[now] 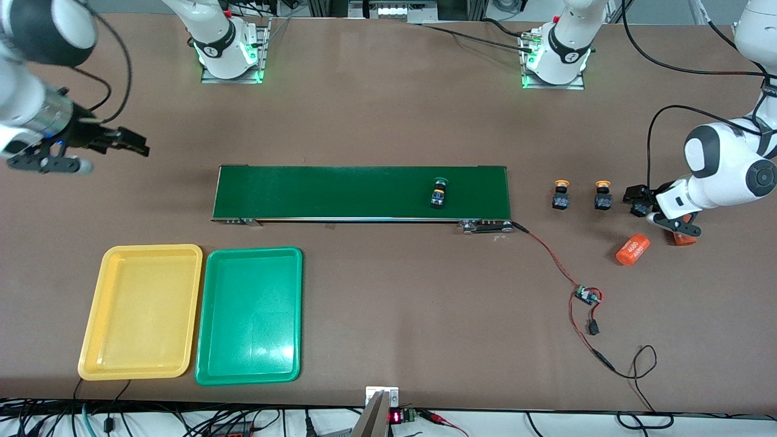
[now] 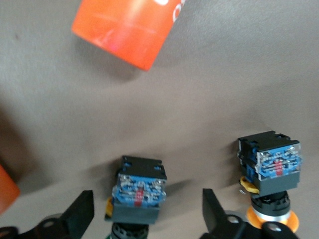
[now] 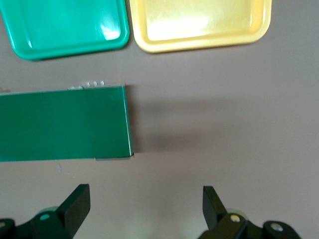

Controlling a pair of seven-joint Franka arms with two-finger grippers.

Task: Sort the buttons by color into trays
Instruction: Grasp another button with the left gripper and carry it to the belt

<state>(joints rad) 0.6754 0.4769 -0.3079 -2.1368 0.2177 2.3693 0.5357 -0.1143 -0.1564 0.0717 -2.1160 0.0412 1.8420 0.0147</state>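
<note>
A green-capped button [image 1: 439, 193] lies on the dark-green conveyor belt [image 1: 340, 193]. Two yellow-orange buttons [image 1: 561, 194] [image 1: 602, 195] stand on the table beside the belt's end, toward the left arm's end. My left gripper [image 1: 637, 201] is low beside them, open, its fingers on either side of a fourth button [image 2: 138, 191] without touching it; its cap looks dark green. One orange-capped button [image 2: 270, 167] also shows there. My right gripper [image 1: 130, 142] is open and empty over bare table [image 3: 144, 199]. The yellow tray [image 1: 141, 311] and green tray [image 1: 250, 315] hold nothing.
An orange cylinder [image 1: 632, 249] lies near the left gripper, also in the left wrist view [image 2: 128, 30]; a second one [image 1: 685, 238] sits partly under the left arm. A small circuit board with red and black wires [image 1: 587, 295] trails from the belt's end.
</note>
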